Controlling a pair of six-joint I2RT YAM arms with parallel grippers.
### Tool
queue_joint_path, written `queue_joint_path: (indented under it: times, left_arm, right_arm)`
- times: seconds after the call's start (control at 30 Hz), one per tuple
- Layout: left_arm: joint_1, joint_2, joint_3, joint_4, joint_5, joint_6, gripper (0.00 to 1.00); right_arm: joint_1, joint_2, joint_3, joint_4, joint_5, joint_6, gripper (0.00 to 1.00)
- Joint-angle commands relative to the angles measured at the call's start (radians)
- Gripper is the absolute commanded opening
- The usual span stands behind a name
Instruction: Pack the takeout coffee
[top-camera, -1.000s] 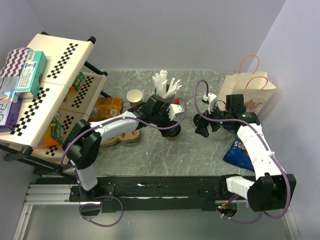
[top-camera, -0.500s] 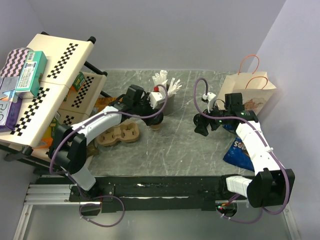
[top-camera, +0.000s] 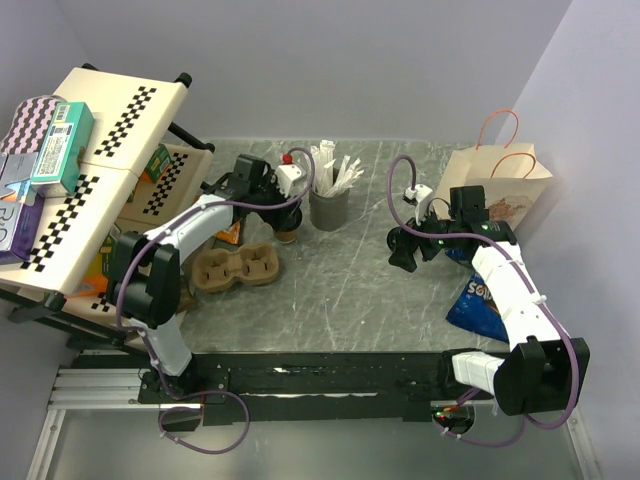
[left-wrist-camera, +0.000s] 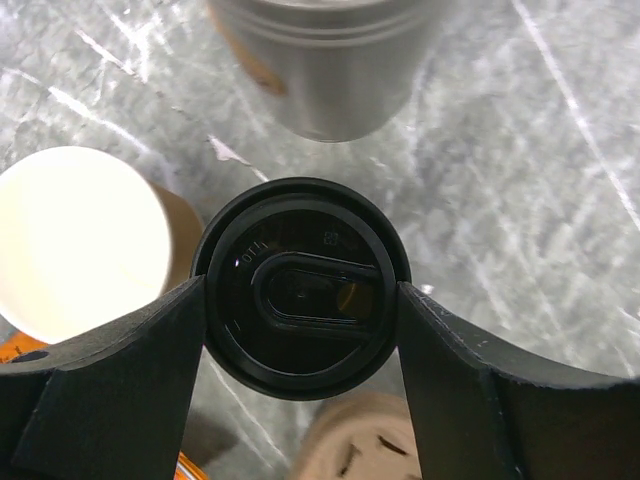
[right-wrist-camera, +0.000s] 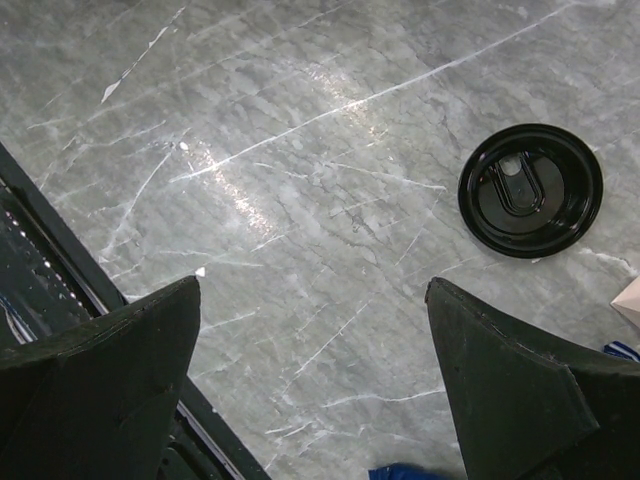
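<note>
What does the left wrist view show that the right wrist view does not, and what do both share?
Only the left wrist view: the left gripper closed on a lidded cup, an open cup, white inside, beside it, the grey cup at the top edge and part of the cup carrier at the bottom.
Only the right wrist view: the right gripper wide open, holding nothing, and a loose black lid lying flat on the table.
Both: the grey marble table and each gripper's own black fingers.
</note>
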Motion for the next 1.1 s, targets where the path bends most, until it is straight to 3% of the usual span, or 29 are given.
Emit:
queue_joint_path:
  times: [0.0, 0.57, 0.87, 1.0, 1.07]
  left_arm:
    - [0.023, 0.032, 0.060, 0.020, -0.004, -0.009, 0.76]
    - [0.031, 0.051, 0.106, 0.027, -0.006, -0.050, 0.90]
    - [0.029, -0.110, 0.167, -0.039, 0.072, -0.049, 0.91]
    - [0.029, -0.222, 0.120, -0.163, -0.018, -0.046, 0.90]
    - [0.031, -0.263, 0.081, -0.210, -0.168, -0.119, 0.87]
  right_arm:
    - [0.001, -0.013, 0.027, 0.018, 0.003, -0.001, 1.00]
    - [0.001, -0.010, 0.020, 0.032, -0.001, 0.003, 1.00]
    - [-0.001, -0.012, 0.050, 0.032, -0.008, 0.013, 1.00]
    - [0.001, -0.023, 0.047, 0.041, -0.017, 0.026, 1.00]
    - [0.001, -0.030, 0.047, 0.051, -0.017, 0.033, 1.00]
